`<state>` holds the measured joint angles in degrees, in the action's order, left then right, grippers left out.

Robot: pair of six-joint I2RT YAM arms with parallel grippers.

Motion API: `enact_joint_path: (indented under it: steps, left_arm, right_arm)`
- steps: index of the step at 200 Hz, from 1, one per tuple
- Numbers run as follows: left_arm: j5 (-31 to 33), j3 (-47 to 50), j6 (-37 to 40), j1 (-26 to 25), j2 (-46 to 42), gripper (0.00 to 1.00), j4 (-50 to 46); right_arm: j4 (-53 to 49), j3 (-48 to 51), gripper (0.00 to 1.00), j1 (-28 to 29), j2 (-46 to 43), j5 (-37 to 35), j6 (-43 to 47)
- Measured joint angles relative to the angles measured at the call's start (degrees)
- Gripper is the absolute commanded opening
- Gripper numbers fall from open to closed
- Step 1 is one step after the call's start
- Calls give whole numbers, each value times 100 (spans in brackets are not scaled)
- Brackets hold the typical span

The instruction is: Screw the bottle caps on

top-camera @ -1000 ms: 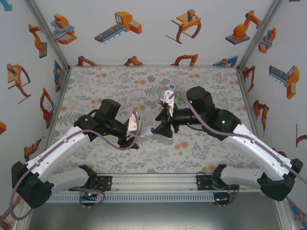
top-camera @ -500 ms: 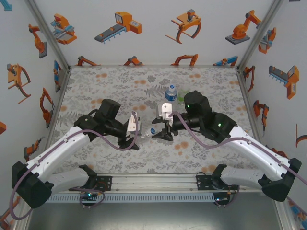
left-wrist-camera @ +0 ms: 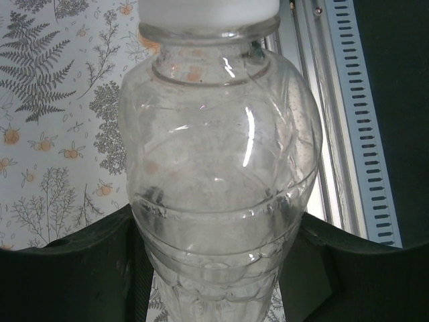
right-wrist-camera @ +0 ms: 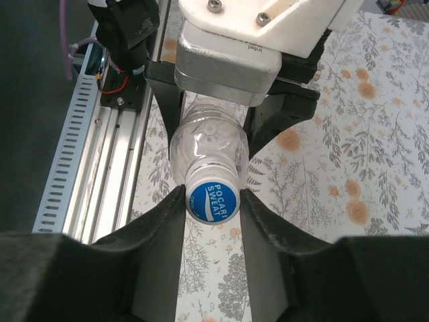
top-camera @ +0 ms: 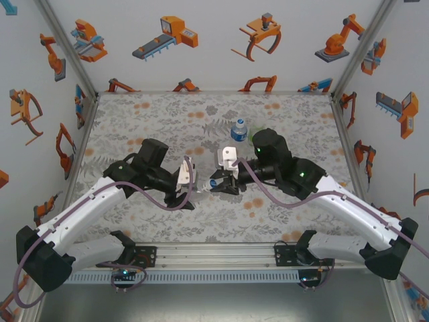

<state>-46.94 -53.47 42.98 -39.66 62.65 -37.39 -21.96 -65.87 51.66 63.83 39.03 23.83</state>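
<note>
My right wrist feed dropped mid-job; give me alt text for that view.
Right gripper straddles a blue Pocari Sweat cap, fingers touching or nearly so; the cap sits on a clear bottle held by the left gripper.

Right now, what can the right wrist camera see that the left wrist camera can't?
Right wrist, not left wrist: the blue top of the cap reading POCARI SWEAT, pinched between the jaws of the right gripper, plus the camera housing on the left wrist above the bottle. Left wrist, not right wrist: the bottle's ribbed clear belly close up, with the jaws of the left gripper on either side. Both: the same bottle and cap, the flowery table and the slotted rail.
</note>
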Motion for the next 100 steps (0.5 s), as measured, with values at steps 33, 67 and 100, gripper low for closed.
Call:
enact_joint_path:
  steps: [33,67,100]
  left_arm:
    - [-4,0,4,-2,-2,0,-59]
    - [7,0,20,-2,-2,0,-133]
    - [98,0,17,4,-24,0,-236]
  right_arm:
    - [4,11,16,-2,13,-4,-153]
    - [61,17,4,-2,68,-50,-776]
    - [278,136,0,-2,72,-356,-2037]
